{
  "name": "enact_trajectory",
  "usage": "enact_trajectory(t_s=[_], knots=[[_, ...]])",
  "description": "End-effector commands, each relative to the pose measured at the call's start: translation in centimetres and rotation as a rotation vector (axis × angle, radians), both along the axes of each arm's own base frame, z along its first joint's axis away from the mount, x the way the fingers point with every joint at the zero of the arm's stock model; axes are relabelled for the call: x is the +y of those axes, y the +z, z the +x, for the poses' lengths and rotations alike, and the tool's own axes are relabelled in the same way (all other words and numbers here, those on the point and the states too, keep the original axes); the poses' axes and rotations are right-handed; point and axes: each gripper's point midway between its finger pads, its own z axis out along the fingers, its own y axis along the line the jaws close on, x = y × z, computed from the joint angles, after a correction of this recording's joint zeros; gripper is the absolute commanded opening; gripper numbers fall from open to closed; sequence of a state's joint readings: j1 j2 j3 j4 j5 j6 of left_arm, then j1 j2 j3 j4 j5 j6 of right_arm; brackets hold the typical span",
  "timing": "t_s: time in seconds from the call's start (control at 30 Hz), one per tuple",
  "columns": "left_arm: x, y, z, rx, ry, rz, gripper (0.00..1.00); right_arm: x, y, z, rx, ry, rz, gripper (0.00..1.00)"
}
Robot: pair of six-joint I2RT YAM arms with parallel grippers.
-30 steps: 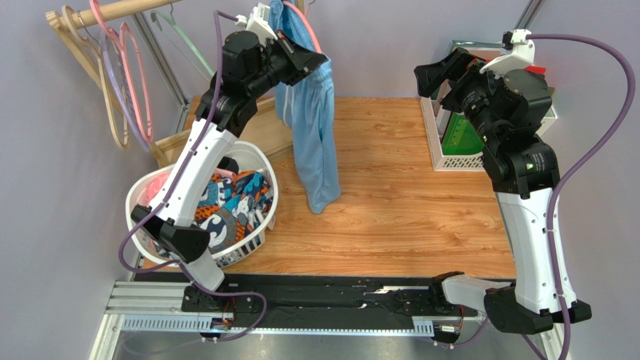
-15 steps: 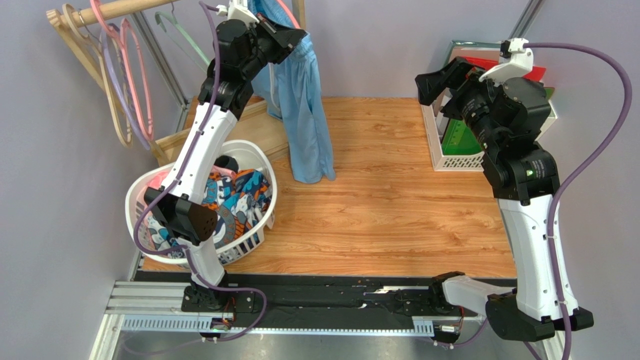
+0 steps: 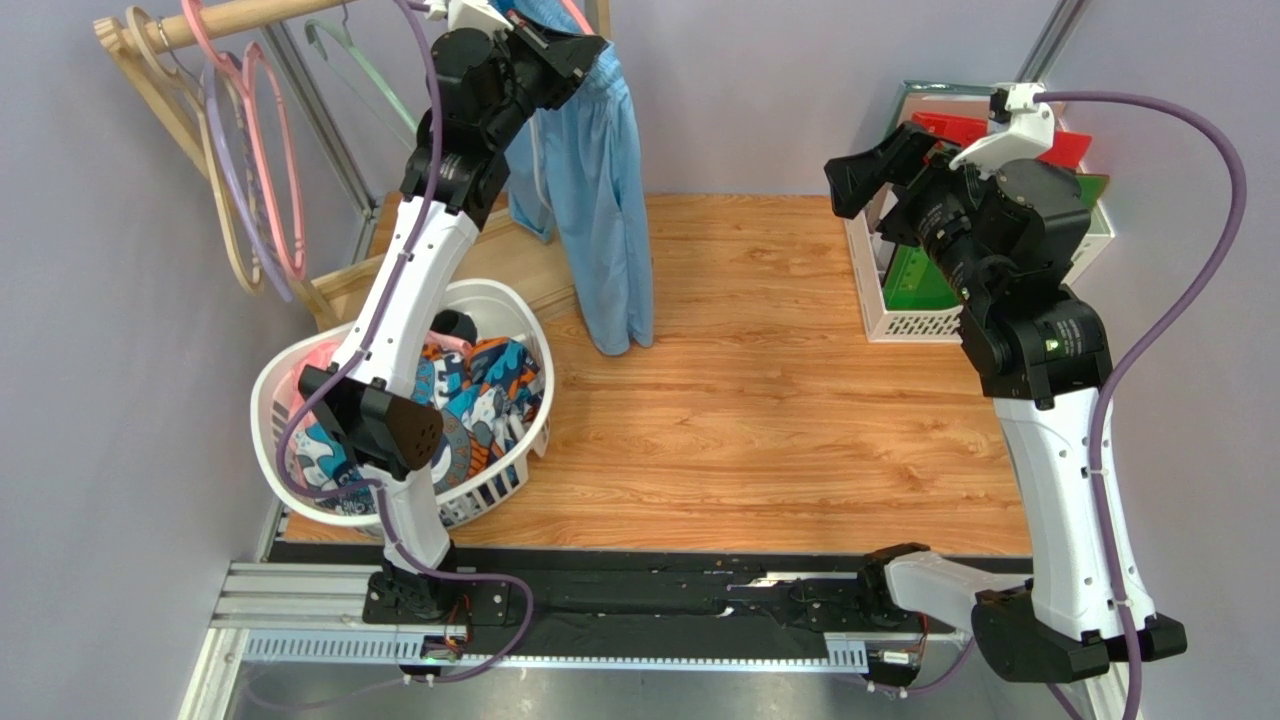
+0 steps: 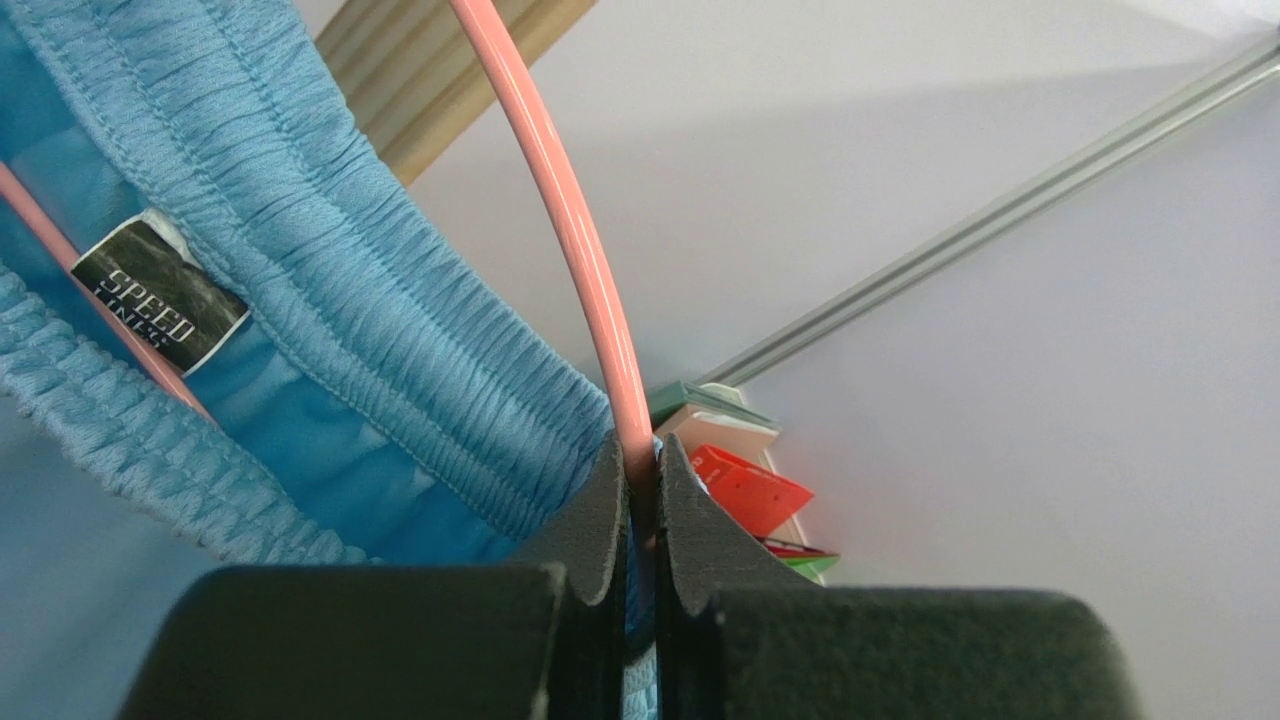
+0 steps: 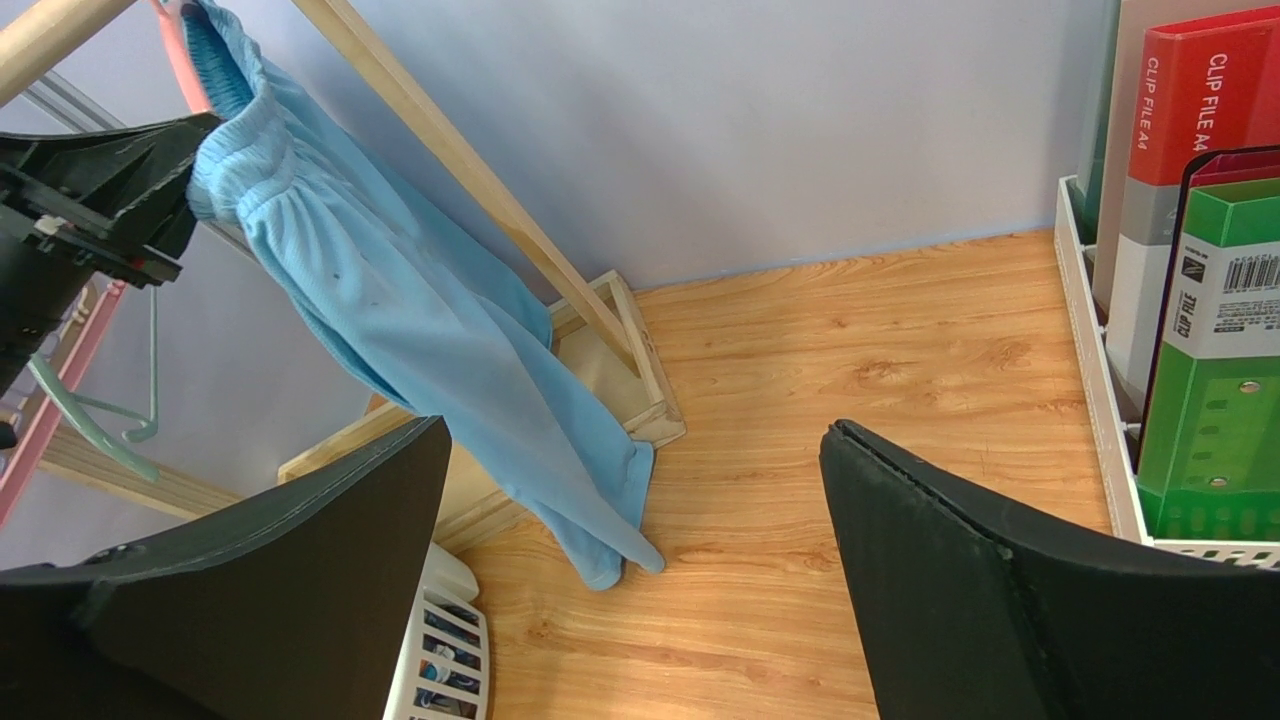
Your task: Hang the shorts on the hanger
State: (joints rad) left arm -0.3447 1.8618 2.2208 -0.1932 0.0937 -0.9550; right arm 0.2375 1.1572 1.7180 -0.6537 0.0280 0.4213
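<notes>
The light blue shorts (image 3: pixel 601 195) hang by their elastic waistband (image 4: pixel 376 330) over the salmon-pink hanger (image 4: pixel 553 225), and their legs reach down to near the table. My left gripper (image 3: pixel 579 57) is raised at the back by the wooden rail. It is shut on the hanger's thin pink rod (image 4: pixel 642 458), with blue fabric right beside the jaws. A dark label (image 4: pixel 158 293) shows inside the waistband. My right gripper (image 3: pixel 864 158) hovers high on the right, open and holding nothing (image 5: pixel 634 435), and it faces the shorts (image 5: pixel 436 345).
A white laundry basket (image 3: pixel 519 323) with patterned cloth and a pink garment stands at the left. Several hangers (image 3: pixel 241 150) hang on the wooden rail (image 3: pixel 248 18). The rack's slanted wooden leg and base (image 5: pixel 631 360) stand behind the shorts. A white file rack (image 3: pixel 902 315) holds folders at the right.
My left arm has lifted the hanger and shorts and carried them back and left toward the rail. The shorts' legs swung with it. My right gripper has barely shifted.
</notes>
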Motion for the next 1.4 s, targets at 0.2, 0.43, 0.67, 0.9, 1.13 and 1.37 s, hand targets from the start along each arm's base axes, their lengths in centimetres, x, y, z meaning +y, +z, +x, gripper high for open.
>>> enact_trajectory(t_s=[0.2,0.43,0.67,0.9,1.13,1.37], knots=[[1.6,2.9,1.7,-0.153,0.075,0.006,0.00,-0.1,0.6,-0.3,-0.029,0.005,0.008,1.00],[0.9,2.8,1.3,-0.211,0.040,0.074,0.64,0.1,0.2,-0.1,-0.020,0.008,0.006,1.00],[3.3,2.3,-0.2,-0.162,0.139,0.103,0.99,0.0,0.5,-0.5,-0.024,0.010,0.018,0.99],[4.4,3.5,-3.4,-0.179,0.139,0.140,0.99,-0.3,0.8,-1.6,-0.041,0.009,0.004,0.99],[2.9,4.2,-8.4,-0.242,0.001,0.283,0.99,-1.1,0.0,-2.7,-0.059,-0.002,-0.066,1.00],[-2.1,1.9,-14.5,-0.397,-0.283,0.683,0.99,-1.6,-2.9,-4.5,-0.034,0.015,-0.146,1.00]])
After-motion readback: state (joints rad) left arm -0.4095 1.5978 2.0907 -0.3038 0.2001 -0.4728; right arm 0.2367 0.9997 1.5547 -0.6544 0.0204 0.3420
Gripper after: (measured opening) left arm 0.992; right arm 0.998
